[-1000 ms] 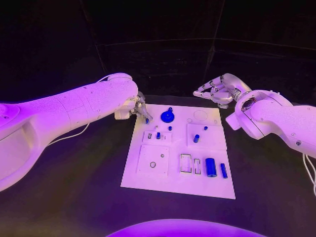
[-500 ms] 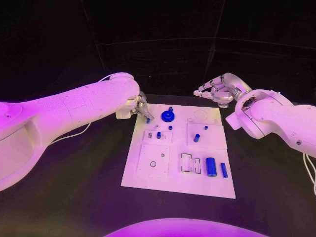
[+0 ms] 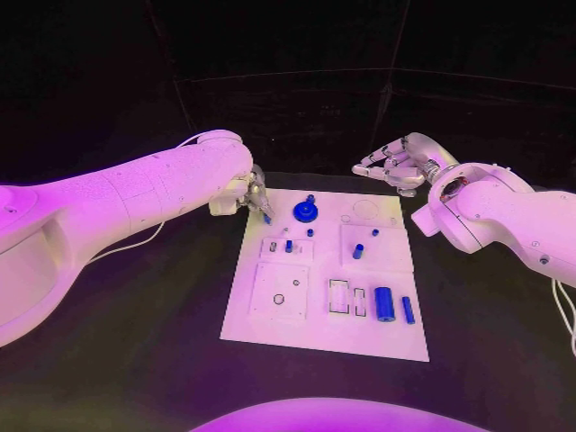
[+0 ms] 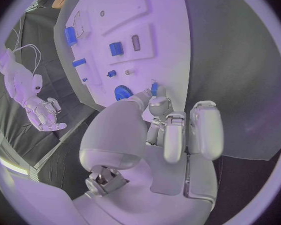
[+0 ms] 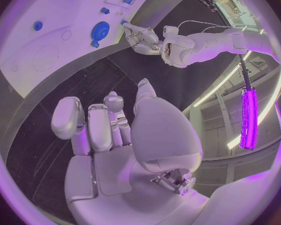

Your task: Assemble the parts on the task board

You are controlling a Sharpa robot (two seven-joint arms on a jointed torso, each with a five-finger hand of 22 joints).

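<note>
The white task board (image 3: pixel 317 335) lies mid-table. At its far left corner my left hand (image 3: pixel 247 195) pinches a small blue part (image 4: pixel 154 88) between thumb and a finger, just above the board's edge and beside the blue gear (image 3: pixel 305 212). The same hand (image 5: pixel 140 37) and gear (image 5: pixel 101 30) appear in the right wrist view. Small blue pegs (image 3: pixel 357 253) stand in the board's middle. A thick blue cylinder (image 3: pixel 384 304) and a thin blue bar (image 3: pixel 408 310) lie near the right edge. My right hand (image 3: pixel 399 165) hovers beyond the far right corner, fingers apart, holding nothing.
Black table (image 3: pixel 146 360) surrounds the board on all sides. My right forearm (image 3: pixel 508 225) hangs over the table to the right of the board. Pale recesses (image 3: pixel 338 296) show in the board's near half.
My left hand has shifted very slightly at the board's far left corner, still pinching the small blue part. The right hand has not moved.
</note>
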